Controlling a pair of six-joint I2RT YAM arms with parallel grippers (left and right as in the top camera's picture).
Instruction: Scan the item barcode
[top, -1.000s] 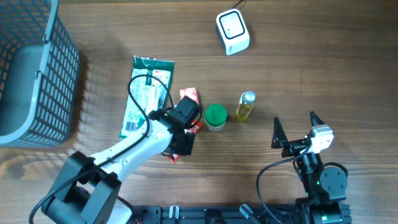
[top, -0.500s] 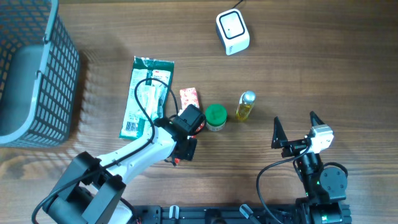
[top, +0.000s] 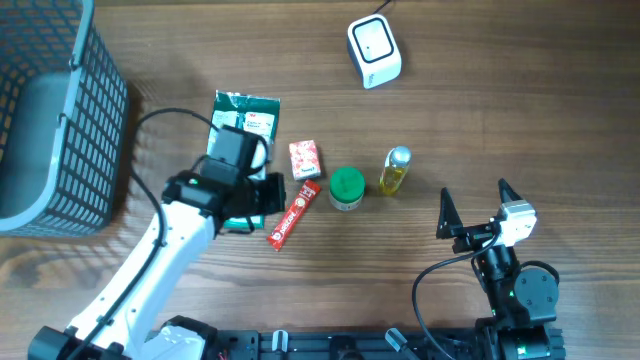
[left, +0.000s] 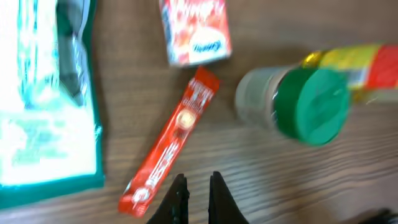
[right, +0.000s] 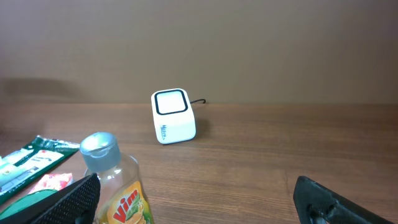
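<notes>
Nearest you, your left claw (left: 198, 180) has its fingers pressed together with nothing between them. In the wrist view it hangs above the counter (top: 520, 110), just beside the near end of the red stick (top: 295, 212). Your right claw (top: 473, 188) sits at about 4 o'clock on the counter, fingers spread wide and empty, well apart from everything.

The goods lie in a loose row across the middle, none of them held. The red stick lies flat and slanted at 8 o'clock from the green-lidded jar (top: 347, 188). A small red and white box (top: 304, 159) lies at 10 o'clock from the jar, and a yellow bottle (top: 396, 170) is at 2 o'clock, just beside it. A long green packet (top: 235, 140) lies flat at 9 o'clock, partly under your left arm. A basket (top: 60, 110) stands at the 9 o'clock edge.

The white scanner (top: 373, 50) stands at 12 o'clock at the far edge, well apart from the goods.

You look to be at the picking step, with nothing gripped yet. Which item is meant is not plain; the red stick is closest. Next you would need to part the left claw, lower it across the stick's narrow width and close. Then lift the stick and carry it to the scanner with its barcode facing the window. It is thin and flat, so it may slip.
</notes>
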